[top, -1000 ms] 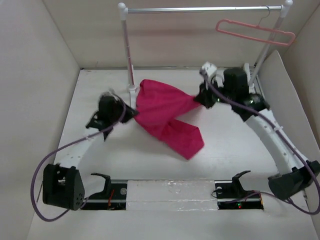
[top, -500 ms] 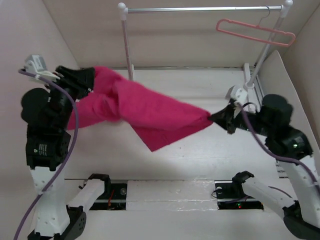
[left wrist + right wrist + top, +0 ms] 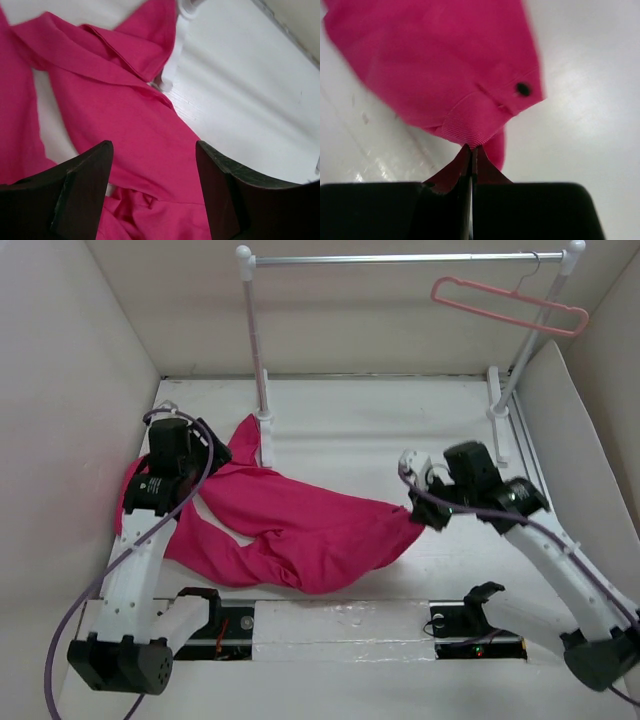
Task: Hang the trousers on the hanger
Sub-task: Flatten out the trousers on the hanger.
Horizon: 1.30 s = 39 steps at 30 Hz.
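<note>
Trousers lower, part behind left arm

High rear overview; two close wrist views; trousers in all.

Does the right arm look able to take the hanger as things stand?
Probably not: the right hand is shut on the trousers, and the hanger hangs high on the rail at the far right, well above it.
</note>
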### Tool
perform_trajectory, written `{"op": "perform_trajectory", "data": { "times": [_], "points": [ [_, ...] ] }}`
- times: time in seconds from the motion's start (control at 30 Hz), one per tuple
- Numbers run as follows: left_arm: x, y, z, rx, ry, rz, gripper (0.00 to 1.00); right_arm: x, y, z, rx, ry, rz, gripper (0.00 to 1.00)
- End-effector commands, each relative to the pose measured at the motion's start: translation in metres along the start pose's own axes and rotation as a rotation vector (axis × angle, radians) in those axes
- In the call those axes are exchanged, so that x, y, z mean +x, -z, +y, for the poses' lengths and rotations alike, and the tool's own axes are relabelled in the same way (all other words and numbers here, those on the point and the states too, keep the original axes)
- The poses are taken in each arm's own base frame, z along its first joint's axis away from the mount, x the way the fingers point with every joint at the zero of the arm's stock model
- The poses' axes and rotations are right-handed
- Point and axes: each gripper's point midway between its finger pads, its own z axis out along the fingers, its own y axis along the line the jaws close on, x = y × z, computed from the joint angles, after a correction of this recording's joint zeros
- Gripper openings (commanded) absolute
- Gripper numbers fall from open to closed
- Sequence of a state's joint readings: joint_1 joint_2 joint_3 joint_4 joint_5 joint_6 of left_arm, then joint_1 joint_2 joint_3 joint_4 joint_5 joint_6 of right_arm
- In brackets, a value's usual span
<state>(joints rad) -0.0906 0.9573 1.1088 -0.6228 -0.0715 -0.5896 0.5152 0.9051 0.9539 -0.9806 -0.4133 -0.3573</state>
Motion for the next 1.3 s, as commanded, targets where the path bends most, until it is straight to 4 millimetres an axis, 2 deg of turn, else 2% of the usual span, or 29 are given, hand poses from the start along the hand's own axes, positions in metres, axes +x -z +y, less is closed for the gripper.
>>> {"op": "perform_trajectory", "data": {
  "times": [0.0,0.03,0.07,0.1,0.13,0.17,0.2,0.23,0.27,0.3,0.33,0.37,0.4,0.43,0.47,0.5,0.53,0.57,0.63,0.67,0.73,0.83,0.93,0.97,1.03,1.07,1.17,1.2,1.27],
  "points": [
    [0.012,-0.020,-0.025,0.136,-0.051,0.061,0.62,-0.108,0.023,-0.071,0.238,0.099,-0.203,0.00],
    [0.014,-0.023,-0.032,0.167,-0.059,0.078,0.62,-0.167,0.055,-0.089,0.303,0.145,-0.333,0.00],
    [0.019,-0.032,-0.030,0.151,-0.064,0.111,0.62,-0.194,0.032,-0.113,0.286,0.154,-0.306,0.00],
    [0.018,-0.033,-0.032,0.153,-0.066,0.119,0.62,-0.224,0.038,-0.126,0.307,0.177,-0.323,0.00],
    [0.023,-0.035,-0.032,0.158,-0.068,0.137,0.62,-0.305,0.101,-0.115,0.385,0.290,-0.503,0.00],
    [0.031,-0.039,-0.028,0.153,-0.068,0.153,0.62,-0.313,0.115,-0.123,0.459,0.279,-0.453,0.00],
    [0.035,-0.036,-0.022,0.150,-0.054,0.141,0.62,-0.354,0.146,-0.125,0.535,0.281,-0.546,0.00],
    [0.044,-0.040,-0.016,0.136,-0.054,0.160,0.62,-0.354,0.146,-0.125,0.535,0.281,-0.547,0.00],
    [0.049,-0.040,-0.012,0.129,-0.052,0.162,0.63,-0.352,0.163,-0.114,0.532,0.274,-0.580,0.00],
    [0.054,-0.041,-0.007,0.123,-0.044,0.162,0.63,-0.343,0.173,-0.107,0.533,0.260,-0.576,0.00],
    [0.068,-0.043,0.004,0.103,-0.046,0.181,0.64,-0.317,0.133,-0.098,0.473,0.241,-0.460,0.00],
    [0.073,-0.044,0.010,0.089,-0.047,0.185,0.64,-0.298,0.127,-0.094,0.510,0.202,-0.422,0.00],
    [0.077,-0.047,0.020,0.060,-0.046,0.184,0.65,-0.278,0.159,-0.057,0.491,0.241,-0.498,0.00],
    [0.085,-0.050,0.030,0.037,-0.047,0.201,0.64,-0.220,0.110,-0.072,0.543,0.104,-0.343,0.00],
    [0.083,-0.052,0.036,0.028,-0.046,0.201,0.64,-0.185,0.120,-0.050,0.504,0.060,-0.361,0.00],
    [0.084,-0.052,0.036,0.034,-0.053,0.207,0.65,-0.155,0.104,-0.043,0.462,0.009,-0.320,0.00],
    [0.079,-0.052,0.034,0.033,-0.058,0.198,0.65,-0.119,0.078,-0.025,0.366,-0.092,-0.254,0.00],
    [0.074,-0.052,0.032,0.032,-0.061,0.188,0.65,-0.053,0.034,-0.014,0.302,-0.157,-0.091,0.00],
    [0.062,-0.053,0.025,0.038,-0.078,0.167,0.65,-0.004,0.022,0.017,0.203,-0.321,-0.086,0.04],
    [0.057,-0.053,0.021,0.045,-0.083,0.162,0.65,0.026,0.011,0.019,0.208,-0.375,-0.037,0.16],
    [0.055,-0.057,0.011,0.067,-0.101,0.186,0.66,0.027,0.018,0.016,0.242,-0.417,-0.115,0.60],
    [0.071,-0.061,-0.002,0.069,-0.158,0.228,0.66,0.015,0.022,-0.016,0.365,-0.384,-0.109,0.80],
    [0.085,-0.065,-0.005,0.081,-0.170,0.273,0.66,-0.013,0.020,-0.051,0.411,-0.256,-0.097,0.84],
    [0.090,-0.065,-0.007,0.088,-0.179,0.290,0.65,-0.017,0.006,-0.059,0.390,-0.240,-0.061,0.84],
    [0.101,-0.063,-0.009,0.119,-0.176,0.331,0.63,-0.034,0.005,-0.090,0.437,-0.184,-0.089,0.82],
    [0.106,-0.062,-0.012,0.136,-0.180,0.345,0.61,-0.032,-0.007,-0.103,0.435,-0.178,-0.062,0.82],
    [0.136,-0.048,-0.038,0.229,-0.230,0.415,0.59,-0.037,-0.026,-0.119,0.341,-0.123,-0.093,0.84],
    [0.164,-0.037,-0.058,0.273,-0.282,0.466,0.60,-0.034,-0.036,-0.121,0.311,-0.127,-0.081,0.86],
    [0.191,-0.024,-0.086,0.326,-0.333,0.487,0.62,-0.036,-0.043,-0.124,0.268,-0.120,-0.118,0.87]
  ]
}}
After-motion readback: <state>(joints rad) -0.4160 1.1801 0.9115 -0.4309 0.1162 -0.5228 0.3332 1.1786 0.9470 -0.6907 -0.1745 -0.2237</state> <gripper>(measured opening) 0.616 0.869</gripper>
